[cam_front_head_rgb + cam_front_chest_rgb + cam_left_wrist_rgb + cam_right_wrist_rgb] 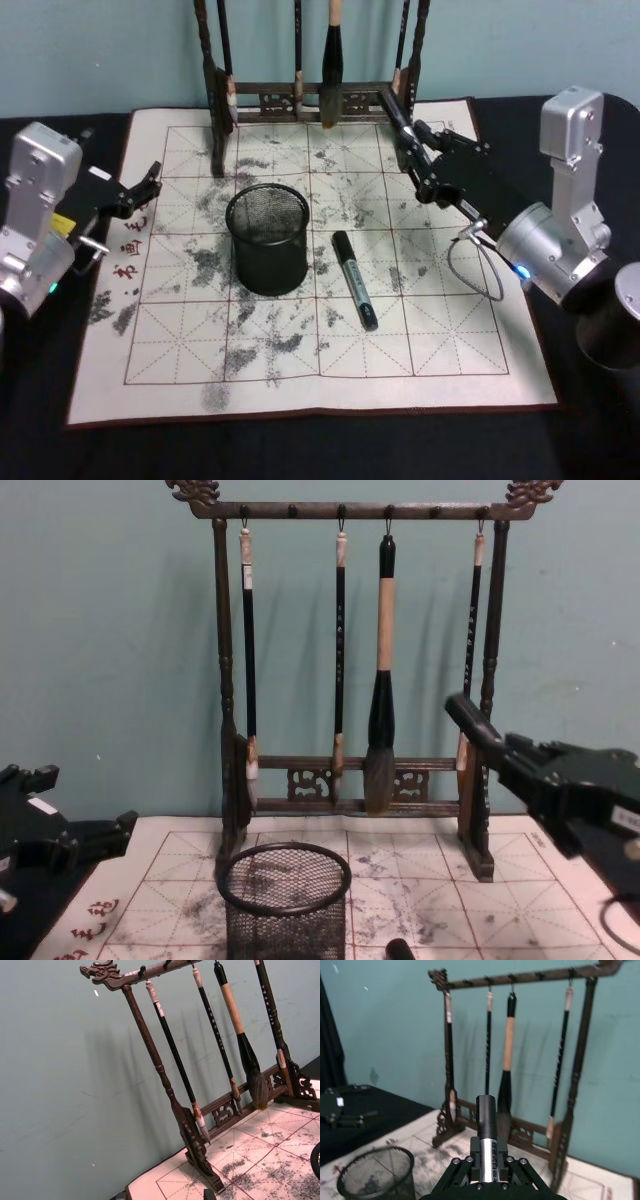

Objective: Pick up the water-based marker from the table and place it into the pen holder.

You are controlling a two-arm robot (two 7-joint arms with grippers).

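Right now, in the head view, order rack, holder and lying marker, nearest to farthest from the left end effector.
1. Rack: left post just beyond the left end effector.
2. Holder: mid-mat, farther right.
3. Lying marker: right of the holder.

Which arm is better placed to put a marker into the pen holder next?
Right. The right gripper clamps a marker above the mat, by the rack's right post; the left gripper sits at the mat's left edge.
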